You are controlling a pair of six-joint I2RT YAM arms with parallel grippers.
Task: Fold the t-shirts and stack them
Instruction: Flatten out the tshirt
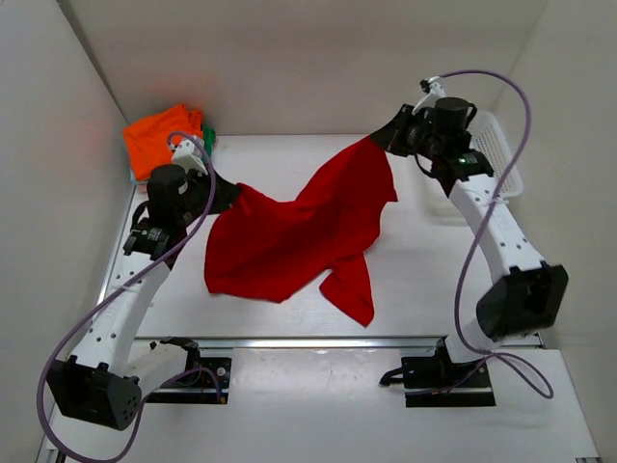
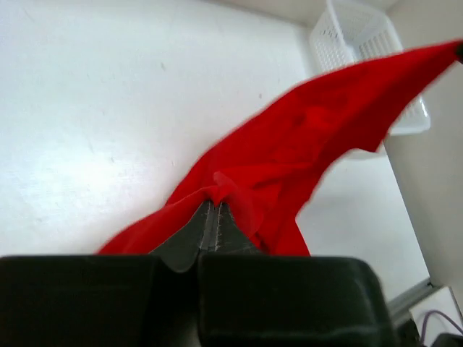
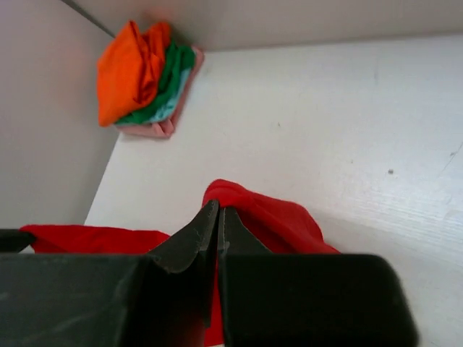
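Left tool [image 2: 215,208], right tool [image 3: 217,211] tight on creased, sagging red t-shirt [image 1: 289,241]

Bright even light, soft shadows, wrist-view blur

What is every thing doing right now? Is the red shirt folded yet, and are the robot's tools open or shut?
red t-shirt, unfolded, strung between both tools.
left tool, shut on the red t-shirt.
right tool, shut on the red t-shirt.
orange t-shirt, folded, on top of the corner pile.
green t-shirt, folded, under the orange one.
pale pink t-shirt, folded, at the bottom.
white basket, upright by the right wall.
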